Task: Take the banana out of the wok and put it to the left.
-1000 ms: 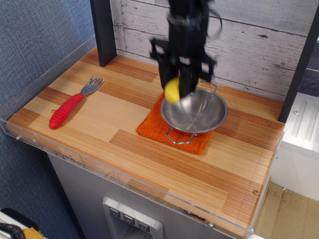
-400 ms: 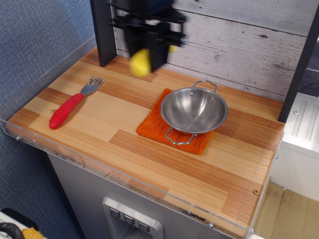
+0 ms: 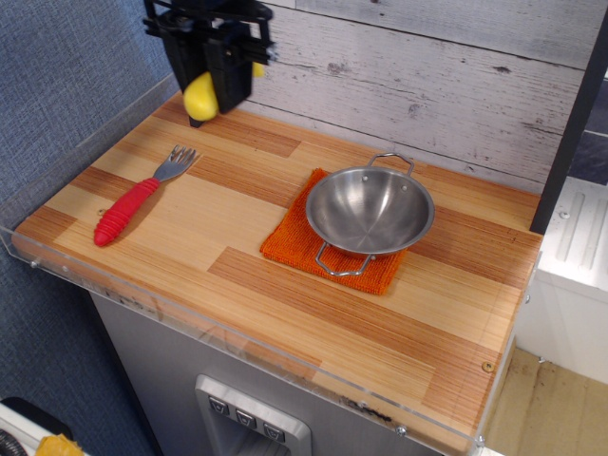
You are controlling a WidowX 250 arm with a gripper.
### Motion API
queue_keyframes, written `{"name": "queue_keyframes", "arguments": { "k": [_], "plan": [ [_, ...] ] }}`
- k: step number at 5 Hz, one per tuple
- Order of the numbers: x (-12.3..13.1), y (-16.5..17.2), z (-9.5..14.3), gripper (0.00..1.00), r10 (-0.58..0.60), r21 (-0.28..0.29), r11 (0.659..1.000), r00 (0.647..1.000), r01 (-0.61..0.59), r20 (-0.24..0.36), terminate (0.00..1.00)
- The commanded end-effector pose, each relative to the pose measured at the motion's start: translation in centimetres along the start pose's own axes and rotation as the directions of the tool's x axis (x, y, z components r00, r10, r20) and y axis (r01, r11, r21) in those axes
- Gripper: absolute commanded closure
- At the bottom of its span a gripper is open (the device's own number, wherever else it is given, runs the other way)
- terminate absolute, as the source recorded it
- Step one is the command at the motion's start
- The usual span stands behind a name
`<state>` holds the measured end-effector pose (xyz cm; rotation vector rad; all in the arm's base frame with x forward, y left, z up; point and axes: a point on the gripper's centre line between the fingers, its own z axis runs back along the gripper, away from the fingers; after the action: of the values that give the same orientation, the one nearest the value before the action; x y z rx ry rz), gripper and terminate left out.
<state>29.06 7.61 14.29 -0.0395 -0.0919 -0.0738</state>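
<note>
A black robot gripper (image 3: 217, 81) holds a small yellow plastic banana (image 3: 200, 96) clenched in its fingers, high over the wooden table's (image 3: 285, 285) far-left corner. Released from here, it might bounce onto the red-handled fork (image 3: 141, 197).

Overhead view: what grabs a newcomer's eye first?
The black gripper at the far left corner, holding a small bright yellow toy banana above the wooden counter. Next, the shiny round steel wok, empty, sitting on an orange cloth right of centre. A red-handled fork lies near the left edge.
</note>
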Motion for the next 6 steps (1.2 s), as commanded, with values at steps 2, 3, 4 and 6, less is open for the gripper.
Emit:
{"name": "queue_keyframes", "arguments": {
  "k": [2, 3, 4, 6],
  "plan": [
    [5.5, 5.7, -3.6, 1.0, 0.021, 0.101, 0.995, 0.999, -0.025, 0.042, 0.0],
    [6.2, 5.7, -6.9, 1.0, -0.002, 0.125, 0.992, 1.0, 0.003, -0.01, 0.0],
    [5.9, 5.6, -9.3, 1.0, -0.009, 0.138, 0.99, 0.999, 0.016, -0.053, 0.0],
    [4.1, 5.8, -12.5, 1.0, 0.004, 0.124, 0.992, 0.992, 0.011, -0.124, 0.0]
  ]
}}
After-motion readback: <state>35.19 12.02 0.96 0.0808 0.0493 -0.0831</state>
